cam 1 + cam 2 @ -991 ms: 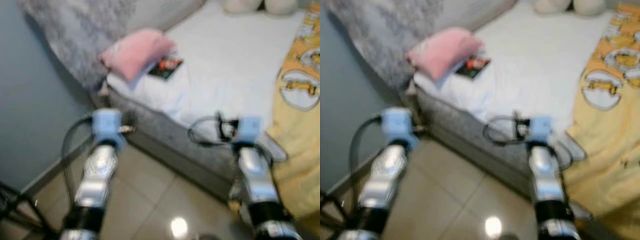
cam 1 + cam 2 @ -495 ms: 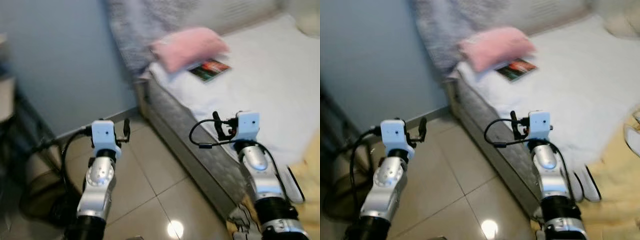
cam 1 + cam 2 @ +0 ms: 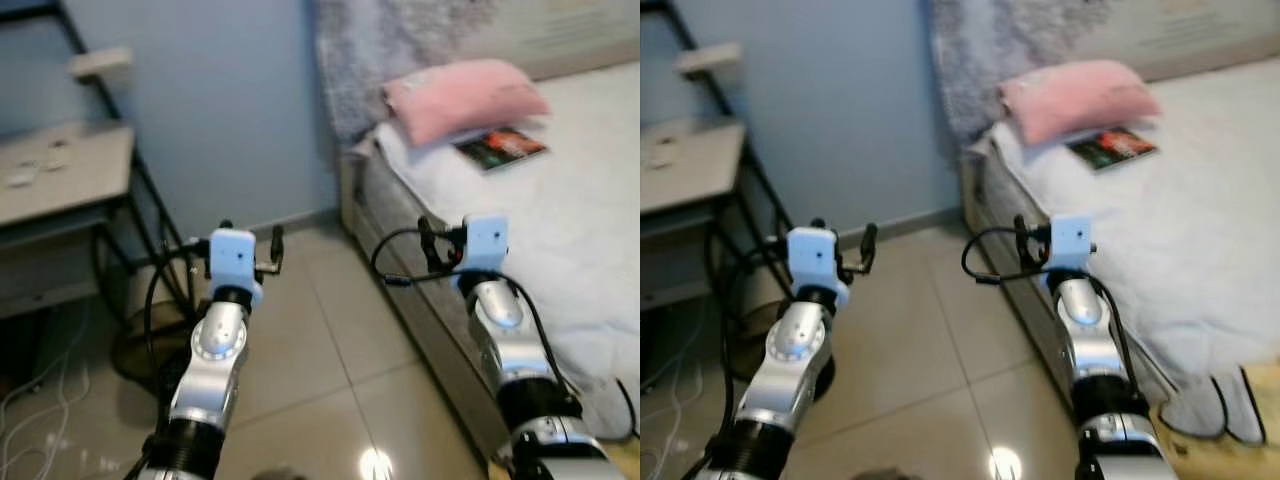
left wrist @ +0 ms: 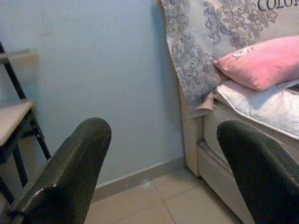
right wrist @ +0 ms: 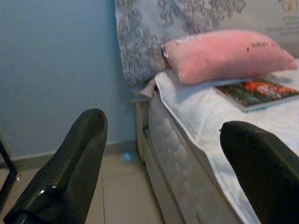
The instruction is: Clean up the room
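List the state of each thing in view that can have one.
Left gripper: jaws open, empty, above the floor.
Right gripper: jaws open, empty, beside the bed.
Pink pillow: lying at the bed's head.
Book: closed, flat on the sheet, partly under the pillow.

Open tiled floor ahead, hemmed on both sides.
The bed with pink pillow and book blocks the right; the desk blocks the left; blue wall closes the far end.
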`<state>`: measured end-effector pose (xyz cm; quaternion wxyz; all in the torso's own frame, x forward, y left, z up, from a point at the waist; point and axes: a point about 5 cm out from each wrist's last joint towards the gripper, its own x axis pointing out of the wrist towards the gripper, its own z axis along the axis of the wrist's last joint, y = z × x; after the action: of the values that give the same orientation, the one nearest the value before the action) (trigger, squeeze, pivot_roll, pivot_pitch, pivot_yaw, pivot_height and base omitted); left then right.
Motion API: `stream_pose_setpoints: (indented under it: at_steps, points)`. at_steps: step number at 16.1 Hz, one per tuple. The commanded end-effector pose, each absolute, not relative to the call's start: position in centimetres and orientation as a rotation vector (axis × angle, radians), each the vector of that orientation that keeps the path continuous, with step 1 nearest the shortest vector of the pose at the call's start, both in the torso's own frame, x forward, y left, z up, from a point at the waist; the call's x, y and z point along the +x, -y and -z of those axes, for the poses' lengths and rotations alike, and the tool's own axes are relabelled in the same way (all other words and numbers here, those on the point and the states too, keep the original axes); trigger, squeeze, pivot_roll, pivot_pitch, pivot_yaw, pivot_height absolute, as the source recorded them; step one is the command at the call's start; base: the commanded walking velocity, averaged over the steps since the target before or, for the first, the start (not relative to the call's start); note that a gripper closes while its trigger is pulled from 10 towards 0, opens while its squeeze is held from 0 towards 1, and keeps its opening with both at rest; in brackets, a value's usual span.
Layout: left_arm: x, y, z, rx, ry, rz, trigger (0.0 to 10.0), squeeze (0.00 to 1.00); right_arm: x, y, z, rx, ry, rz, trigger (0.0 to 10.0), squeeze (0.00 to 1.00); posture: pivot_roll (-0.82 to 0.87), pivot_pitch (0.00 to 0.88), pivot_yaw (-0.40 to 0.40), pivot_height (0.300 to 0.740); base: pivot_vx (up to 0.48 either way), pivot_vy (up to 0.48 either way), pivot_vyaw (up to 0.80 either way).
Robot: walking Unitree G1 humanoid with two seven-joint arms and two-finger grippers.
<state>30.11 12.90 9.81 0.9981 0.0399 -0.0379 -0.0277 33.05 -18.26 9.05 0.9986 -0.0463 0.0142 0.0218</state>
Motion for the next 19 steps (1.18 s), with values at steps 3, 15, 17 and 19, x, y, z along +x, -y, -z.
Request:
stream_pose_setpoints:
  at_steps: [3, 15, 17, 19]
  points:
    - [30.5, -13.4, -10.5, 0.07, 0.093, 0.067, 10.0, 0.0, 33.1, 17.8, -9.0, -0.08, -0.018, -0.038, 10.0, 0.0, -0.16, 0.0, 0.109, 0.74, 0.133, 0.089, 0.66]
    - [30.9, -13.7, -10.7, 0.047, 0.069, 0.069, 10.0, 0.0, 32.5, 16.9, -8.0, -0.075, -0.034, -0.068, 10.0, 0.0, -0.14, 0.0, 0.115, 0.74, 0.432, 0.072, 0.16]
    - [30.9, -13.8, -10.7, 0.047, 0.068, 0.067, 10.0, 0.0, 32.4, 16.8, -7.9, -0.073, -0.038, -0.073, 10.0, 0.0, -0.14, 0.0, 0.113, 0.74, 0.461, 0.0, 0.0]
    - [30.9, -13.9, -10.7, 0.041, 0.069, 0.058, 10.0, 0.0, 32.4, 16.7, -7.8, -0.069, -0.037, -0.077, 10.0, 0.0, -0.14, 0.0, 0.113, 0.74, 0.461, 0.0, 0.0]
